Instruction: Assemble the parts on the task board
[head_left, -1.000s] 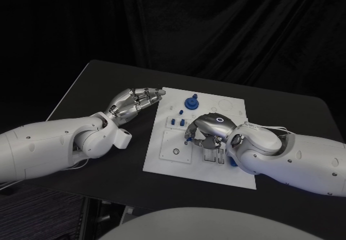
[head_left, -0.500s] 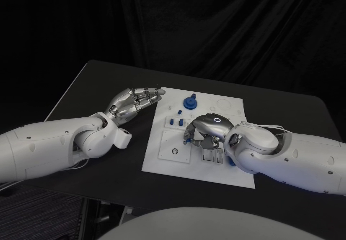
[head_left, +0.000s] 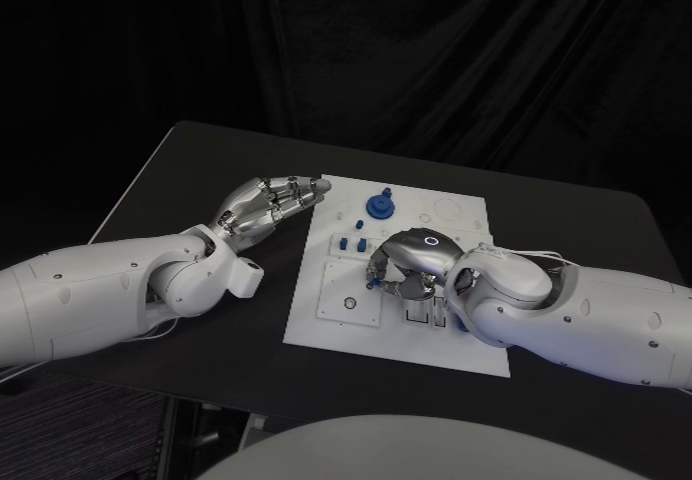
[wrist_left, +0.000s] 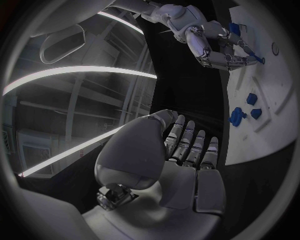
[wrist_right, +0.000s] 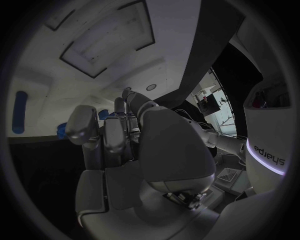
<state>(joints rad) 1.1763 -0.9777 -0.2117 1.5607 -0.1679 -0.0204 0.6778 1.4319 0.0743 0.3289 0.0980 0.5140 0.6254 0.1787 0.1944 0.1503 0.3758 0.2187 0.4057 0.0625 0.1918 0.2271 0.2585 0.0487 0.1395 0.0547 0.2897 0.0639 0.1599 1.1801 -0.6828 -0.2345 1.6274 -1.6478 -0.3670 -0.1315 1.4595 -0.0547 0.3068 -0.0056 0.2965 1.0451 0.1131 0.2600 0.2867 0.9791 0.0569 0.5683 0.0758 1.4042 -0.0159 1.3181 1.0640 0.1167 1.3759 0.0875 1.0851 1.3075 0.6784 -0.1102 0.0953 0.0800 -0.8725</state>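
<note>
Lab or studio setup: black backdrop curtain (head_left: 433, 70), black table (head_left: 188, 170), white task board (head_left: 462, 215).

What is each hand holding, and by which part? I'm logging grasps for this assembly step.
The right hand pinches a small blue part at its fingertips over the task board; the held end cannot be told. The left hand holds nothing.

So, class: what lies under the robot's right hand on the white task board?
The right hand hovers over the task board, pinching a small blue part at its fingertips. Slotted recesses show beside it; the board directly beneath the palm is covered.
</note>
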